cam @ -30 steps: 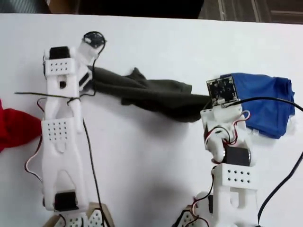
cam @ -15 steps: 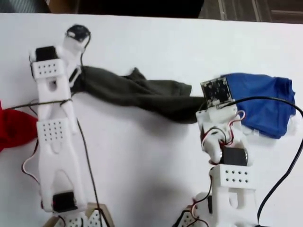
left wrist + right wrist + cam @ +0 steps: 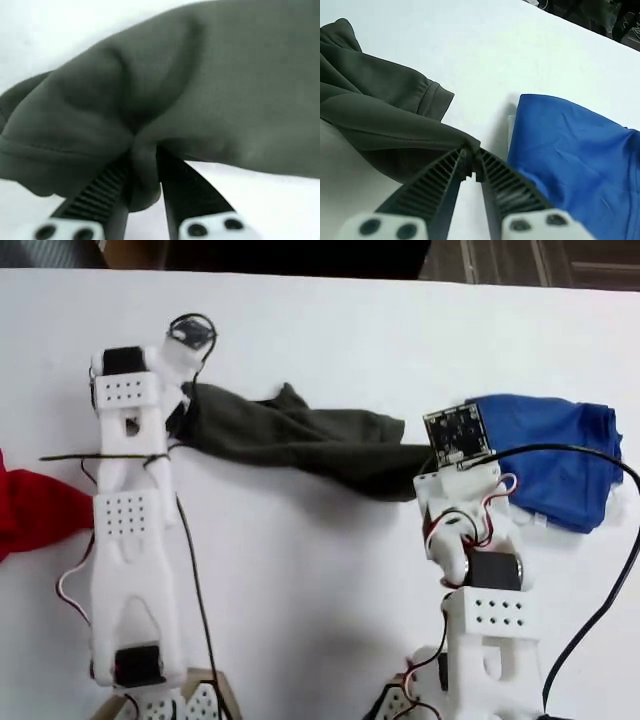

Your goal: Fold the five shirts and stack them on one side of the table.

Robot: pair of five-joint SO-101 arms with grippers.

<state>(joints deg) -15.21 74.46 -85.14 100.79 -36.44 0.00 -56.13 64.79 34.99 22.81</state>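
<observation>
Three shirts lie on the white table (image 3: 320,330), one of each colour; the dark grey-green shirt (image 3: 300,440) stretches as a rumpled band across the middle of the table, between the two arms; the left gripper (image 3: 145,156) is pinched on a fold of cloth at one end of it, the fabric bunched between the two black fingers; the right gripper (image 3: 470,159) is pressed together on a thin edge of cloth at the other end, its ribbed pads nearly meeting; the blue shirt (image 3: 560,460) sits in a loose block on the right side of the table, just beside the right gripper and apart from the dark one; the red shirt (image 3: 30,510) lies at the left edge, next to the left arm (image 3: 125,520), partly cut off by the frame.
</observation>
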